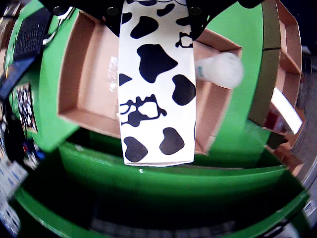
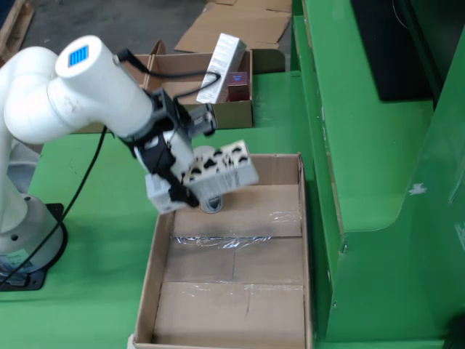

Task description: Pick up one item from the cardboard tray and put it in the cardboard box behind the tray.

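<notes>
One item is up: a cow-print carton point(image 2: 220, 169), white with black patches, pinched in the gripper point(image 2: 190, 182) and held clear above the floor of the cardboard tray point(image 2: 290, 218). Fixed view: carton's long axis near level, running from the claw toward the right of frame, slight upward tilt at the free end. Wrist view agrees; the cow-print carton point(image 1: 157, 89) runs straight down the picture away from the gripper point(image 1: 153, 10), whose dark body grips it at the top edge. Fingertips themselves hidden there, but the carton hangs off nothing else, so I judge it clamped. Below it, a pale round-topped bottle point(image 1: 220, 70) remains in the tray point(image 1: 89, 84); in the fixed view a dark ring of it shows under the carton, its pale top above. Target: cardboard box point(image 2: 234, 113) sits past the tray's far end, up-frame from the claw in the fixed view, already holding a white carton point(image 2: 221, 59) leaning upright and a dark red pack point(image 2: 237, 81). Judgement: transport leg; box lies roughly parallel to the carton's long axis, so the free end would likely need little swinging round.
</notes>
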`<act>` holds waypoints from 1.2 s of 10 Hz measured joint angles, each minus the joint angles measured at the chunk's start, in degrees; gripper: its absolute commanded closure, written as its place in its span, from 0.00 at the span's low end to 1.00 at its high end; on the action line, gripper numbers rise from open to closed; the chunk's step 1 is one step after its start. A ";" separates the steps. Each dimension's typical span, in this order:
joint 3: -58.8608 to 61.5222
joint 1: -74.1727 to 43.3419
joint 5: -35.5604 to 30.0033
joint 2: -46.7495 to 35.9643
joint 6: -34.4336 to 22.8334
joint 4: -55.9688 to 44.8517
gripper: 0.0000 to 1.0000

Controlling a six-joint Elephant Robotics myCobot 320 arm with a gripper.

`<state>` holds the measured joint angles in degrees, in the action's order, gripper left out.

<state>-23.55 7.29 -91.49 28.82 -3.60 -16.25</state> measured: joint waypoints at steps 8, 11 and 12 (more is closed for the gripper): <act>-21.27 20.39 4.48 -21.88 0.00 -3.26 1.00; -29.18 28.21 12.31 -29.96 7.81 -11.08 1.00; -31.11 30.59 14.68 -32.42 10.19 -13.45 1.00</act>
<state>-54.66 37.88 -76.81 -3.60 6.59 -29.70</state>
